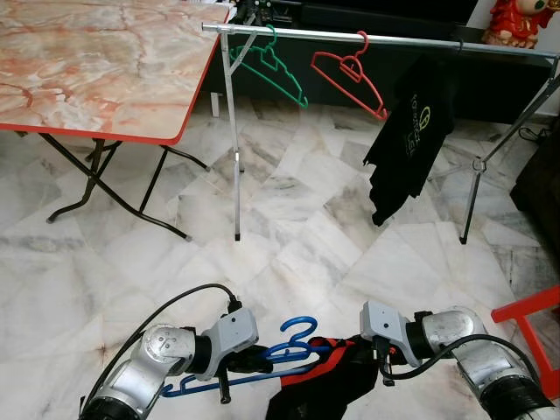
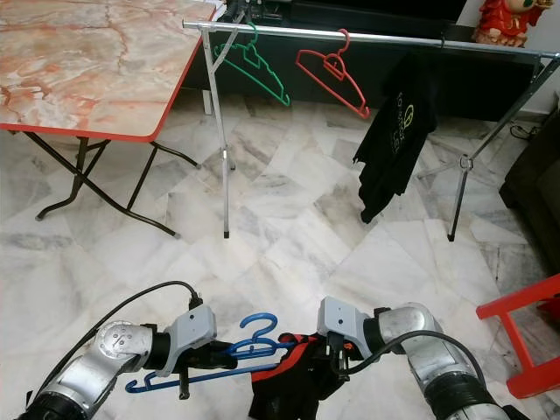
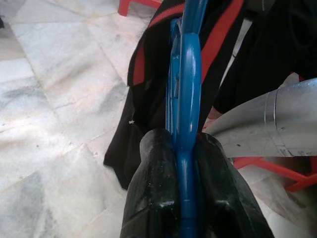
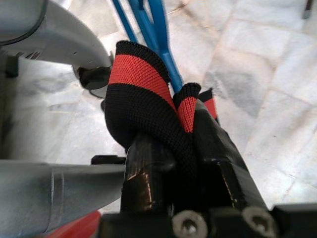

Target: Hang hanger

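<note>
A blue hanger (image 1: 262, 360) is held low in front of me, hook up. My left gripper (image 1: 249, 360) is shut on it; the blue bar runs between the black fingers (image 3: 148, 198). A black garment with red stripes (image 1: 328, 381) drapes over the hanger's right end. My right gripper (image 1: 372, 367) is shut on a fold of that cloth (image 4: 148, 104). Ahead stands a metal clothes rail (image 1: 376, 37) carrying a green hanger (image 1: 273, 66), a red hanger (image 1: 352, 72) and a black T-shirt (image 1: 411, 131).
A folding table with a marbled top and red edge (image 1: 96, 70) stands at the left, its legs near the rail's left post (image 1: 233, 140). A red stool (image 1: 532, 328) is at the right. Marble floor lies between me and the rail.
</note>
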Motion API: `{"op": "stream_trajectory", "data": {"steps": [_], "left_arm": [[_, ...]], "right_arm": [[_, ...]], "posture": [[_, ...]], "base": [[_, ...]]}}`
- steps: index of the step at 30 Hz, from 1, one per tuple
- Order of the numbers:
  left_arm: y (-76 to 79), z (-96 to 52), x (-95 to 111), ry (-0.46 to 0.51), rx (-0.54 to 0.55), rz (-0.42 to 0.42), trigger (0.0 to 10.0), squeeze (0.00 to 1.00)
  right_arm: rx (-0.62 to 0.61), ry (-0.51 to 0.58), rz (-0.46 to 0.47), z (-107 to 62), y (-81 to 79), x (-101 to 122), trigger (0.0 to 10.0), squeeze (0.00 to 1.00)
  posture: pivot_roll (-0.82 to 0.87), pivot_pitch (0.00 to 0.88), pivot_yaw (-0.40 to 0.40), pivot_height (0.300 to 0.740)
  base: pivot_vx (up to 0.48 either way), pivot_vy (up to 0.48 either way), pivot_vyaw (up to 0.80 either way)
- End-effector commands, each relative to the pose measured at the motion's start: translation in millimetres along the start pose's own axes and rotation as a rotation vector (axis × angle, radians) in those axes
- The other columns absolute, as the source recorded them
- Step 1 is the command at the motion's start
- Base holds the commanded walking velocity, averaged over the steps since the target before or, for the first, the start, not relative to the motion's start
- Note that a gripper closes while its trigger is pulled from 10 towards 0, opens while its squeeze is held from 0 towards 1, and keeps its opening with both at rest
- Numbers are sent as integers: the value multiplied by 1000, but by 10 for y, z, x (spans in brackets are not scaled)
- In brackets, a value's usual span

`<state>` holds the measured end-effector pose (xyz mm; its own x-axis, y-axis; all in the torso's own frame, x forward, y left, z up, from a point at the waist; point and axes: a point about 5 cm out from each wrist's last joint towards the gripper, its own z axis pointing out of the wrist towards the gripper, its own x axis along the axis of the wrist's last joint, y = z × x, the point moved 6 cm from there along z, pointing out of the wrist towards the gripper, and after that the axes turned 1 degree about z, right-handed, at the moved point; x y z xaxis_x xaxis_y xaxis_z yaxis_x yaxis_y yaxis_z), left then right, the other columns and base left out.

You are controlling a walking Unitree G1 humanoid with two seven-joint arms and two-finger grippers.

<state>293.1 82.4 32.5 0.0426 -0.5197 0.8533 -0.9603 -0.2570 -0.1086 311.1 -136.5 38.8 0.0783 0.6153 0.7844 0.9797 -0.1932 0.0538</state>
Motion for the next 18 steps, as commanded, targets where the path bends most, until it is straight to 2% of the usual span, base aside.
{"op": "stream_trajectory", "data": {"steps": [1, 3, 5, 7, 9, 11, 15, 18], "left_arm": [[36, -14, -46, -9, -1, 3, 0, 0], [32, -49, -85, -18, 9, 1, 0, 0], [22, -180, -194, -37, 35, -21, 0, 0], [21, -217, -222, -44, 39, -27, 0, 0], [8, -329, -275, -53, 55, -37, 0, 0], [-24, -521, -356, -88, 74, -42, 0, 0], [-52, -623, -433, -136, 78, -30, 0, 0], [-138, -726, -520, -191, 113, -12, 0, 0]], "right_arm": [[-44, 31, 8, -61, 66, 29, 0, 0], [-71, 35, 14, -92, 96, 14, 0, 0], [-142, 38, 41, -198, 169, -60, 0, 0], [-160, 38, 50, -225, 188, -79, 0, 0], [-177, 37, 74, -282, 184, -139, 0, 0], [-137, -21, 77, -325, 51, -309, 0, 0], [-104, -49, 99, -315, -40, -399, 0, 0], [-54, -163, 72, -299, -169, -602, 0, 0]], "posture": [[17, 187, -110, 740], [17, 192, -109, 740], [16, 197, -109, 740], [19, 205, -108, 740], [23, 214, -97, 740], [23, 222, -90, 740], [21, 226, -86, 740], [19, 228, -80, 740]], "base": [[0, 0, 0], [0, 0, 0], [0, 0, 0], [0, 0, 0], [0, 0, 0], [0, 0, 0], [0, 0, 0], [0, 0, 0]]}}
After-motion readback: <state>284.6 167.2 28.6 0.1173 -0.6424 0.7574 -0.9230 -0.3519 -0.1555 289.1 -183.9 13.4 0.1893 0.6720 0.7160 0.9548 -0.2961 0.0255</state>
